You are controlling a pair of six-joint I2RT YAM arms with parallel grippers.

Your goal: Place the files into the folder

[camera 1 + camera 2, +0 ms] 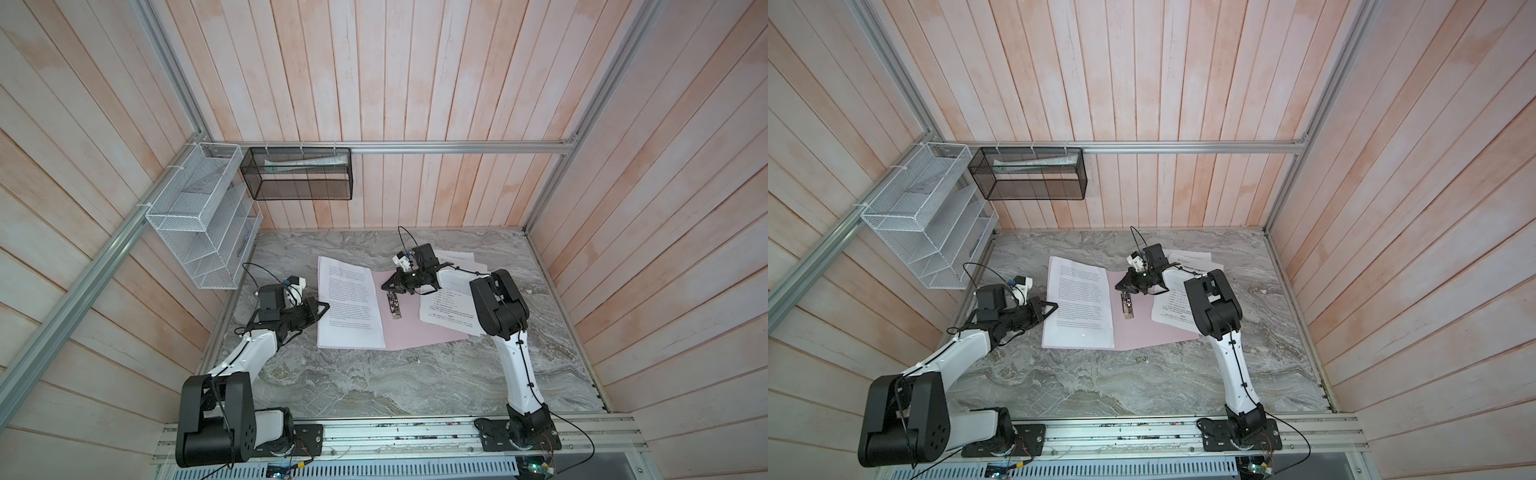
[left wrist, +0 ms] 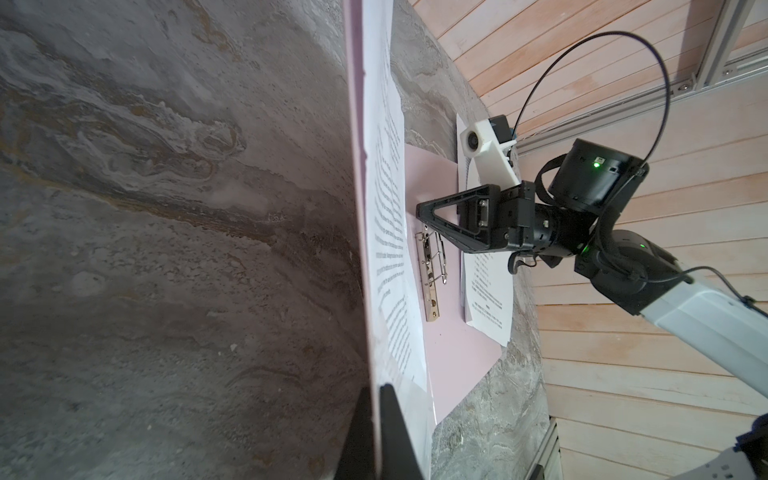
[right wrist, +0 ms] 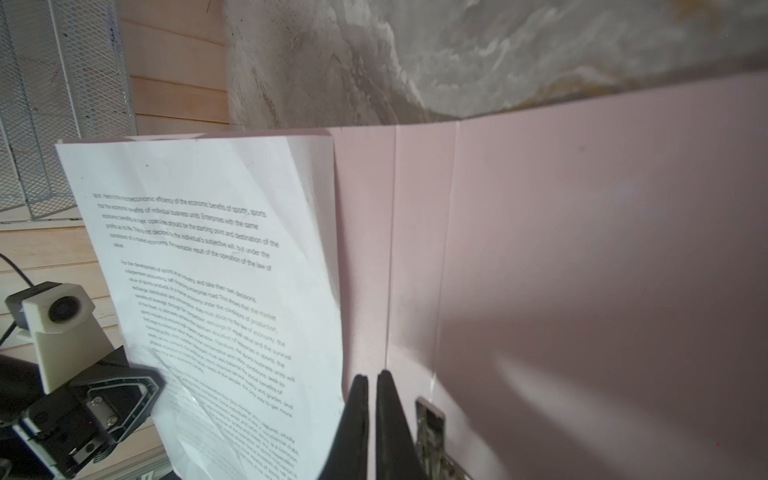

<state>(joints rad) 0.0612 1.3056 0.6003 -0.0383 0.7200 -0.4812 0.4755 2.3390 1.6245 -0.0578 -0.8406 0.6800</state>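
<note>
The pale pink folder point(image 1: 415, 330) point(image 1: 1142, 332) lies open on the marble table. A stack of printed files point(image 1: 349, 307) point(image 3: 208, 270) covers its left half. More files point(image 1: 446, 316) point(image 2: 486, 299) lie loosely over its right edge, partly under the right arm. A metal clip bar point(image 1: 392, 305) point(image 2: 430, 286) runs beside the spine. My left gripper point(image 1: 326, 306) point(image 2: 376, 388) is shut on the folder's left edge, with the sheets on it pinched between the jaws. My right gripper point(image 1: 384, 287) point(image 3: 372, 376) is shut and holds nothing. Its tips are at the spine crease beside the clip bar's far end.
A white wire rack point(image 1: 199, 220) hangs on the left wall. A black mesh basket point(image 1: 297, 174) with rolled papers hangs on the back wall. Wooden walls enclose the table point(image 1: 415, 386) on three sides. Both arm bases sit on the rail at its front edge.
</note>
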